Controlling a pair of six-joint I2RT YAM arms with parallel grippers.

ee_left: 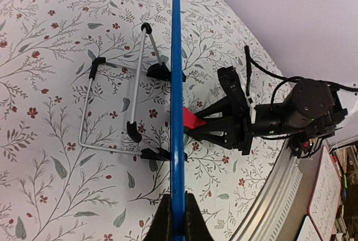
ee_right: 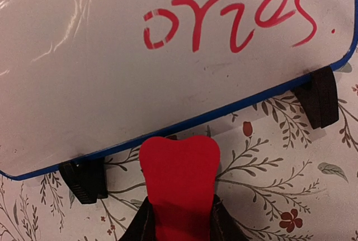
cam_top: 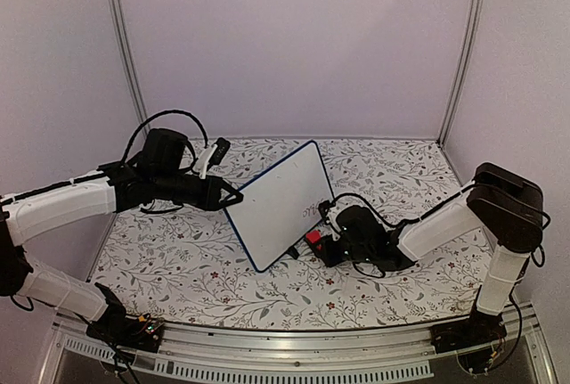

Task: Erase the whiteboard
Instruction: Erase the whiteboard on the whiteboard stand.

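The whiteboard [cam_top: 280,206] stands tilted on the floral table, its white face toward the right arm, on two black clip feet [ee_right: 320,97]. Red handwriting [ee_right: 229,18] shows near its lower right corner. My left gripper [cam_top: 233,197] is shut on the board's blue rim [ee_left: 177,84] at its left edge; the left wrist view sees the board edge-on. My right gripper [cam_top: 319,243] is shut on a red block eraser [ee_right: 179,179], held just below the board's bottom edge and apart from the writing.
A wire stand [ee_left: 112,104] props the board from behind. The floral tablecloth [cam_top: 196,268] covers the table, with a metal rail [cam_top: 294,348] along the near edge and pale lavender walls on three sides.
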